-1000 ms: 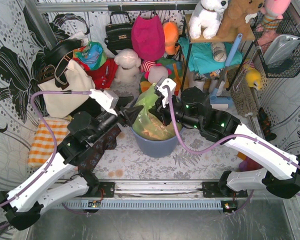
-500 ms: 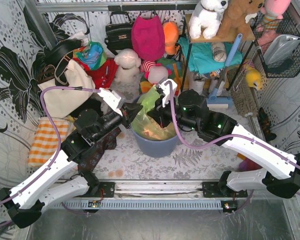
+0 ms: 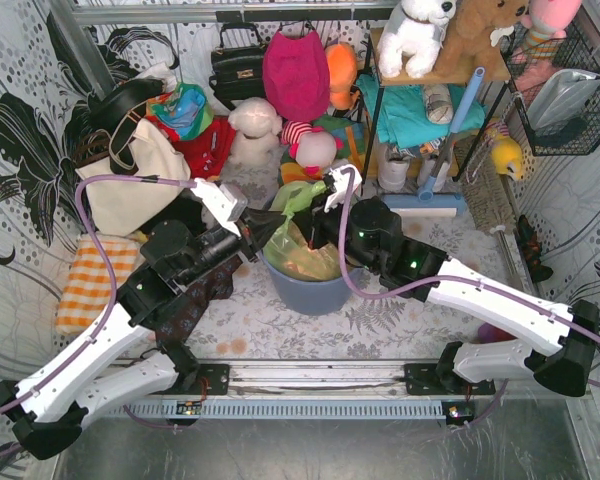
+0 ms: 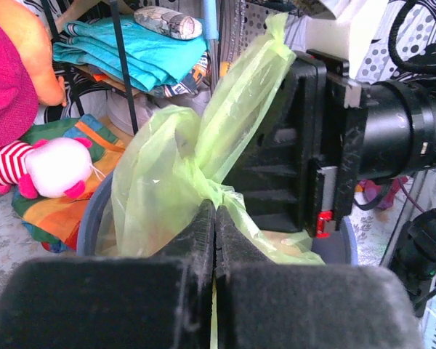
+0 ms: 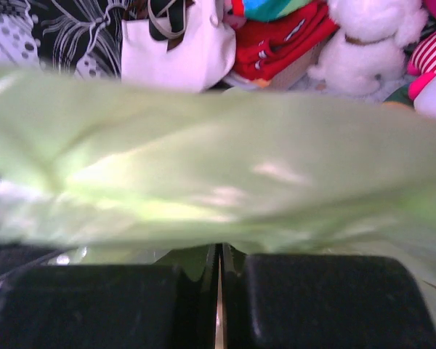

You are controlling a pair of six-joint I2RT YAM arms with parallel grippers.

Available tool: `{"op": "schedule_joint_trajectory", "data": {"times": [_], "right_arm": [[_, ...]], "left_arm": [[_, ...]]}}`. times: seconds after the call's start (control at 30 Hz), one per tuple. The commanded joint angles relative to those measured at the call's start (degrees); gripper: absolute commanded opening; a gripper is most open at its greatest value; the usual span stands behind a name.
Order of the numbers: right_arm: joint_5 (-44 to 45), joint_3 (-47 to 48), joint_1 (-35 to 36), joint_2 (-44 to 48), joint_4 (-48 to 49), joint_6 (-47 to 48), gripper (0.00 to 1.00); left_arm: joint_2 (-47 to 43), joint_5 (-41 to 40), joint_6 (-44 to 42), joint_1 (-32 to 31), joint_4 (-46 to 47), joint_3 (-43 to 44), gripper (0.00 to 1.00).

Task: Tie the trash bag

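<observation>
The lime-green trash bag (image 3: 298, 245) sits in a blue-grey bin (image 3: 315, 290) at the table's middle, with tan paper showing through it. My left gripper (image 3: 276, 222) is shut on a gathered twist of the bag (image 4: 167, 167) at its left top, and green film runs between the closed fingers (image 4: 203, 225). My right gripper (image 3: 318, 216) meets it from the right, shut on another flap of the bag (image 5: 203, 167), which stretches blurred across that view. In the left wrist view that flap rises past the right gripper's black body (image 4: 291, 145).
Behind the bin stand a magenta bag (image 3: 295, 70), a black handbag (image 3: 237, 65), a white plush (image 3: 255, 125) and a white tote (image 3: 130, 180). An orange checked cloth (image 3: 90, 280) lies at the left. A shelf with teal cloth (image 3: 410, 110) and a wire basket (image 3: 565, 90) stand at the right.
My left gripper has closed on the bag's plastic and moved slightly right. The right arm has swung left and lower, drawing its flap over the bin's top.
</observation>
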State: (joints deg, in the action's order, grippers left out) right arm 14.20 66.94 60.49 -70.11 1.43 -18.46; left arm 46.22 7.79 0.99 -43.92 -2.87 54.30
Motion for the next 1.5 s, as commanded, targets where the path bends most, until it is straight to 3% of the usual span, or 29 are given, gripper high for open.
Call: {"op": "schedule_joint_trajectory", "data": {"times": [0.0, 0.4, 0.73, 0.77, 0.93, 1.13, 1.47], "right_arm": [[5.48, -2.28, 0.33, 1.73, 14.13, -1.63, 0.00], [12.16, -10.11, 1.52, 3.23, 30.62, -0.80, 0.00], [16.11, -13.43, 1.62, 7.35, 33.17, 1.53, 0.00], [16.05, -13.23, 1.65, 7.59, 32.41, 1.50, 0.00], [14.50, -11.63, 1.60, 8.69, 25.52, -0.29, 0.00], [10.87, -7.07, 1.63, 10.32, 11.26, -6.90, 0.00], [4.15, -0.78, 1.60, 9.32, -3.46, -14.02, 0.00]], "left_arm": [[-0.95, 2.45, 1.59, 0.25, 0.77, 1.53, 0.00], [-1.95, 3.19, 4.75, 0.28, 0.97, -1.67, 0.00], [-2.25, 2.35, 4.98, 0.26, -0.64, -2.23, 0.00], [-2.40, 1.46, 4.66, 0.29, -0.78, -1.82, 0.04], [-2.93, -4.12, 0.99, 0.24, -1.03, 1.01, 0.55], [-2.14, -7.75, -4.59, 0.28, -1.19, 5.18, 0.70], [4.90, -6.57, -12.03, 0.33, -1.95, 10.69, 0.80]]}}
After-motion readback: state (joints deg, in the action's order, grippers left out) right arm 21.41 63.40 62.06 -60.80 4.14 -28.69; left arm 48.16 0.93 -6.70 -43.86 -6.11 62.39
